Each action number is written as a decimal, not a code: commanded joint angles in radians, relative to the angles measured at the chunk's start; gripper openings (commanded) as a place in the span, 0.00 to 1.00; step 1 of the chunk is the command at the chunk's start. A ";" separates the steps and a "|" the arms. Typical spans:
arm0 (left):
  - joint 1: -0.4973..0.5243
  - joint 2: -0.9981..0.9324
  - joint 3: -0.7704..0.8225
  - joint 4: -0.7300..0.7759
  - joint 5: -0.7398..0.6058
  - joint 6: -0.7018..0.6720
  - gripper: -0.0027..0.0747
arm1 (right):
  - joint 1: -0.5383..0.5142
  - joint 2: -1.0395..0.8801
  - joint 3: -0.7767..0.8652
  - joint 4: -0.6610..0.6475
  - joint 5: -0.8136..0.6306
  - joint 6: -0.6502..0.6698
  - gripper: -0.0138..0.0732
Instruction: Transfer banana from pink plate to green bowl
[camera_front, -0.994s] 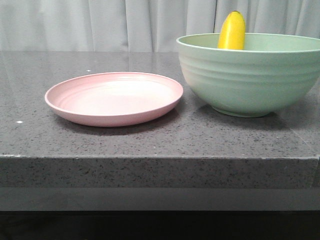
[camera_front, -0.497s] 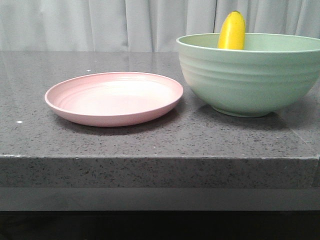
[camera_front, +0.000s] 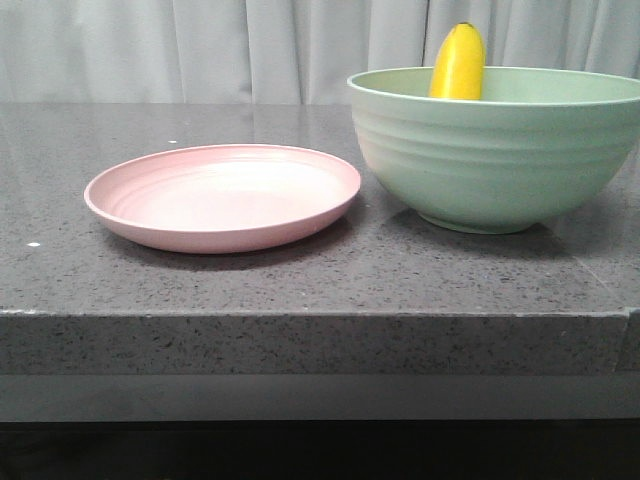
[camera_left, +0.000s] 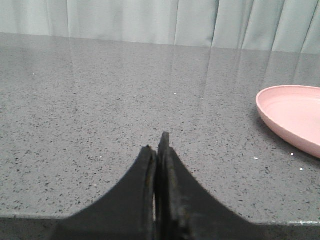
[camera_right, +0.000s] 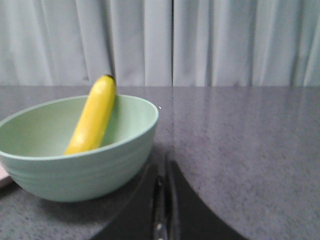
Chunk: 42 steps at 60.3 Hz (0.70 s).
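Note:
The banana (camera_front: 458, 62) stands tilted inside the green bowl (camera_front: 495, 160), leaning on its far wall, dark tip up; it also shows in the right wrist view (camera_right: 93, 120), inside the bowl (camera_right: 80, 165). The pink plate (camera_front: 222, 195) lies empty to the left of the bowl; its edge shows in the left wrist view (camera_left: 292, 117). My left gripper (camera_left: 157, 150) is shut and empty, low over the counter, left of the plate. My right gripper (camera_right: 164, 172) is shut and empty, just right of the bowl. Neither gripper shows in the front view.
The plate and bowl rest on a dark speckled stone counter (camera_front: 320, 285) whose front edge (camera_front: 320, 315) runs across the front view. A pale curtain (camera_front: 200, 50) hangs behind the counter.
The plate, bowl and banana all sit slightly further left in the front view than before, a small shift of the whole picture. The banana stays in the bowl.

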 joint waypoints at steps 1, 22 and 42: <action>0.004 -0.020 0.001 -0.010 -0.094 -0.005 0.01 | -0.036 -0.015 0.030 -0.020 -0.076 0.010 0.09; 0.004 -0.018 0.001 -0.010 -0.094 -0.005 0.01 | -0.080 -0.079 0.141 -0.012 0.012 0.010 0.09; 0.004 -0.018 0.001 -0.010 -0.094 -0.005 0.01 | -0.080 -0.079 0.141 0.000 0.011 0.010 0.09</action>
